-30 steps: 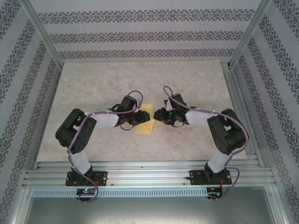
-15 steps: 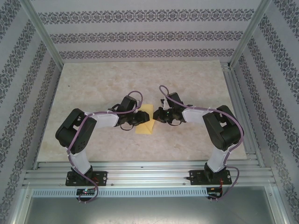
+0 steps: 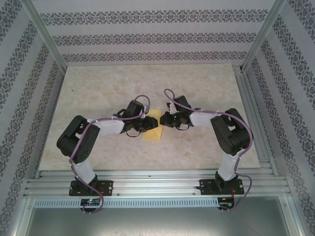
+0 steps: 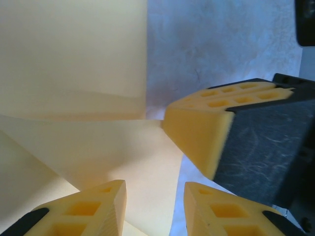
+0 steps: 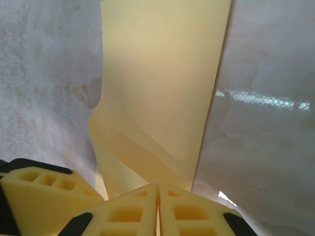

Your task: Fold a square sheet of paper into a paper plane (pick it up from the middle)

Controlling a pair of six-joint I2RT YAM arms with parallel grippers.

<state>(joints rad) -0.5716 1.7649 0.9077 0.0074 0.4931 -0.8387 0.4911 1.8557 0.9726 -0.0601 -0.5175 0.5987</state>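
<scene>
Shuts right claw (image 5: 157,209) on edge of paper (image 5: 162,83) at lower centre of frame, having nudged it leftward. Holds left claw (image 4: 155,211) half spread astride paper's side edge, centre of overhead frame. Probably means paper gripped, ready for lifting into next fold.

Square sheet of paper (image 5: 162,73) is looking smooth and matt.
Stone-patterned table (image 5: 266,98) is gleaming glossily, reflecting light.

Top view evenly bright, sharp, faint soft shadows. Wrist views washed-out, bluish; glare streak on table (image 5: 261,100); sheet of paper (image 4: 74,49) overexposed, close foreground slightly soft.
</scene>
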